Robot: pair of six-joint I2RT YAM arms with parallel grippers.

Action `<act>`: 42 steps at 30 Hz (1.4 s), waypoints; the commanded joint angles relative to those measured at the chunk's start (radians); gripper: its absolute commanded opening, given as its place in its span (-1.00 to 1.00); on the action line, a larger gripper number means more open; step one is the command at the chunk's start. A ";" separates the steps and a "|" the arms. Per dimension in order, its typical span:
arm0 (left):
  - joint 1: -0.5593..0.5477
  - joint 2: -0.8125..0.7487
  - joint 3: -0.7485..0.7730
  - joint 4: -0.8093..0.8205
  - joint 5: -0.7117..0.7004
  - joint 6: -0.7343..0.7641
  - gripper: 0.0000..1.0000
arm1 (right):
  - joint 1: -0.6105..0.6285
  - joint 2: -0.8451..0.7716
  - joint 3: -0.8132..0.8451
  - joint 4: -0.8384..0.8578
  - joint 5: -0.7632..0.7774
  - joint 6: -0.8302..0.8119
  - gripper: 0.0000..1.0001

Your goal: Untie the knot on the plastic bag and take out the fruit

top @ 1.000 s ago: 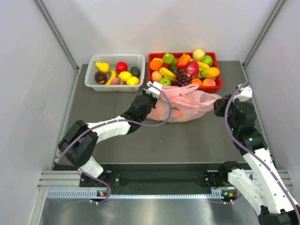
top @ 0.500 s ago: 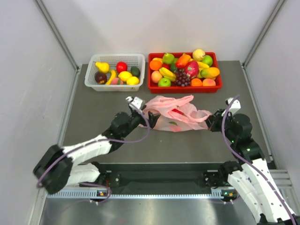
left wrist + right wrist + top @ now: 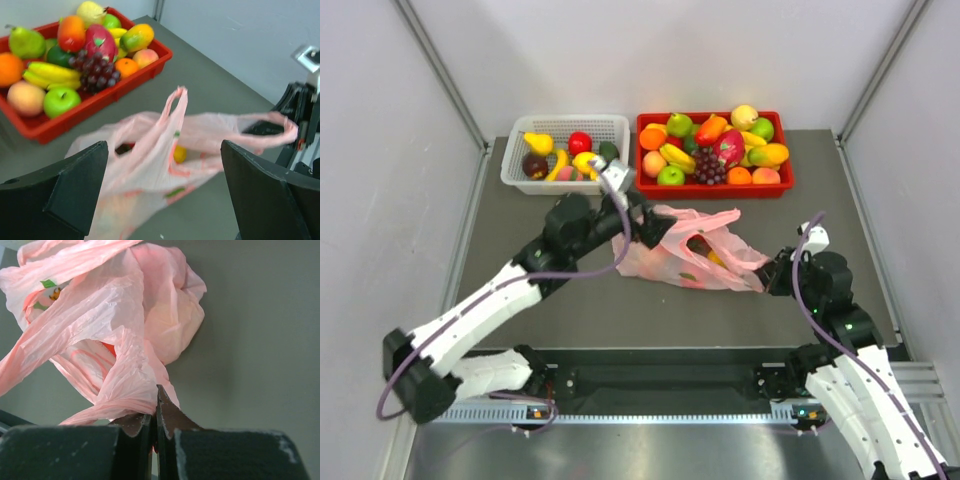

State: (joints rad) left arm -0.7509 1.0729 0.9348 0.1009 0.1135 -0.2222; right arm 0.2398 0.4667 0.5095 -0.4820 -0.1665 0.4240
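- My right tool (image 3: 156,412) pinches the bag (image 3: 682,250) at its right end, anchoring it.
- My left tool (image 3: 164,160), spread wide, faces the bag's left side, ready for the fruit (image 3: 180,154).

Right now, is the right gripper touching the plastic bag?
Touching. The right wrist view shows the right gripper shut on a pink fold of the plastic bag, pinched between its fingertips.

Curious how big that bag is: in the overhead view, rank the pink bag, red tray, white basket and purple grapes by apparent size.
1. red tray, the largest.
2. white basket and plastic bag, somewhat smaller: about the same area, too close to rank.
3. grape bunch in the tray, by far smallest.
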 commanded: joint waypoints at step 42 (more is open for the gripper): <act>-0.114 -0.038 -0.167 0.131 0.158 0.024 -1.00 | -0.008 0.062 -0.051 0.057 0.053 0.107 -1.00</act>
State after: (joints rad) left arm -0.8383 1.1358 0.8902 0.0257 0.3161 -0.0937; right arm 0.2394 0.5270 0.4625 -0.4782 -0.1265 0.4999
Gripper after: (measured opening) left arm 0.014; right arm 0.005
